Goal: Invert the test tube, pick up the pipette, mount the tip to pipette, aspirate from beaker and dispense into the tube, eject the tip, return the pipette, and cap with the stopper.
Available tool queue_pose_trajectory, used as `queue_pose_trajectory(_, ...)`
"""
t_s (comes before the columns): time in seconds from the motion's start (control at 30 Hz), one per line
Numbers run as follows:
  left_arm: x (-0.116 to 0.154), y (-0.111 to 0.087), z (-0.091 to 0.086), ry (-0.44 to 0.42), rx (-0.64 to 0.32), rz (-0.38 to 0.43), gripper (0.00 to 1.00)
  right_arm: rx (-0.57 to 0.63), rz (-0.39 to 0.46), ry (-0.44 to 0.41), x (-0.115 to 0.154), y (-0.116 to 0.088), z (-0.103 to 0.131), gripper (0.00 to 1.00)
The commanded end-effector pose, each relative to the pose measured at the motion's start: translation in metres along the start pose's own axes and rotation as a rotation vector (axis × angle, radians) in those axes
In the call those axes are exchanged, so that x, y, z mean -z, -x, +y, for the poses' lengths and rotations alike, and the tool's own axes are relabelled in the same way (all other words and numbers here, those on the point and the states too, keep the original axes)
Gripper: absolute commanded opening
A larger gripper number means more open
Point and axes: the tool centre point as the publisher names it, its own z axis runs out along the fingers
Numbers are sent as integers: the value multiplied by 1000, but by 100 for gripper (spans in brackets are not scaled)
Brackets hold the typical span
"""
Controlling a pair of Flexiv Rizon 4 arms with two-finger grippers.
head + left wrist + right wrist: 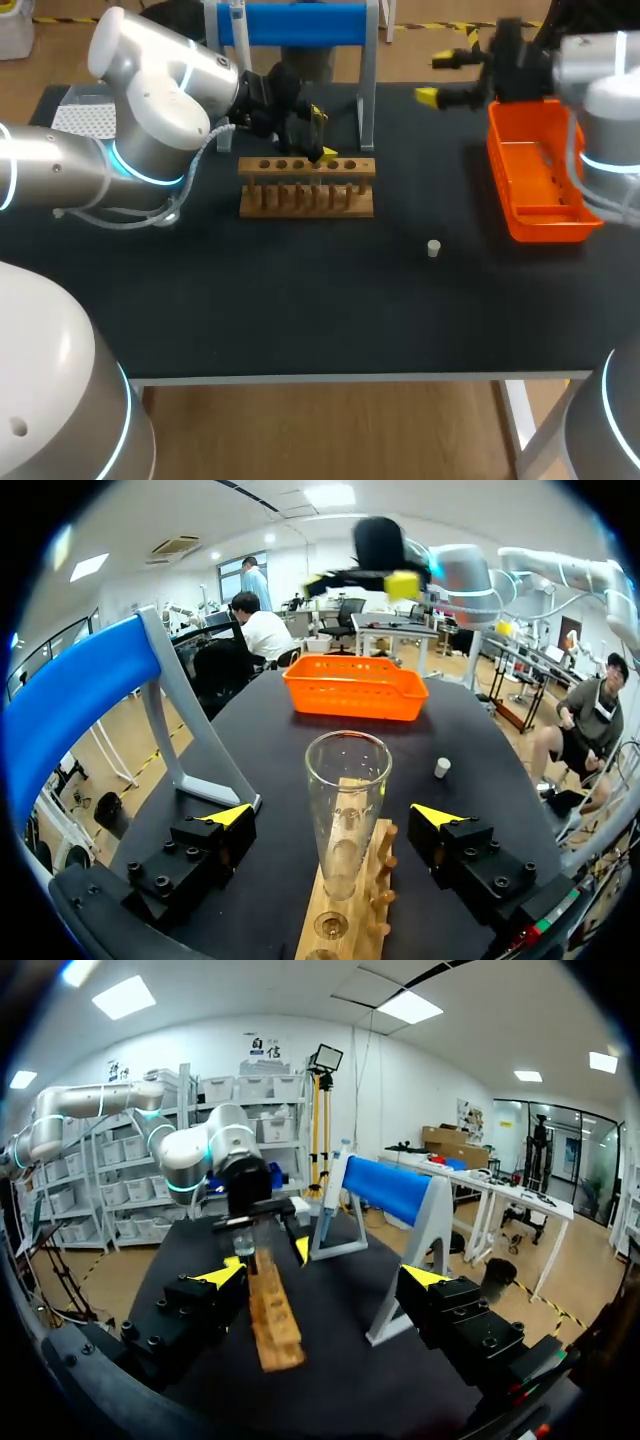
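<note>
A clear glass test tube [345,810] stands mouth up in the wooden rack [306,186] [345,920] [272,1312]. My left gripper [318,135] [335,818] is open around it, a yellow-tipped finger on each side and neither touching the glass. My right gripper [436,79] [322,1276] hangs open and empty above the table's far right, beside the orange basket [540,180] [355,688]. A small pale stopper [433,248] [441,767] lies on the black mat. A white pipette [237,20] [335,1175] seems to hang on the blue stand [295,25] [390,1188]. A beaker partly shows beneath my left arm.
The blue stand's grey legs [367,100] rise just behind the rack. A white perforated tray [85,118] lies at the far left corner. My left arm's elbow [150,110] hangs over the mat's left part. The table's front edge [350,378] runs below the stopper.
</note>
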Motion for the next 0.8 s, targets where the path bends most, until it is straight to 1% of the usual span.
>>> queue_pose_trajectory(0.03, -1, 2, 1, -1, 0, 4, 100, 2, -27, 11, 76, -39, -23, 100)
queue_pose_trajectory(0.23, -1, 2, 1, -1, 0, 4, 100, 20, -29, -6, 94, -71, -54, 100)
queue_pose_trajectory(0.43, -1, 2, 1, -1, 0, 4, 100, 14, -16, -21, 103, -100, -81, 100)
queue_pose_trajectory(0.63, -1, 2, 1, -1, 0, 4, 100, -17, -17, -33, 103, -121, -105, 100)
queue_pose_trajectory(0.8, -1, 2, 1, -1, 0, 4, 100, -8, -9, -51, 94, -138, -127, 100)
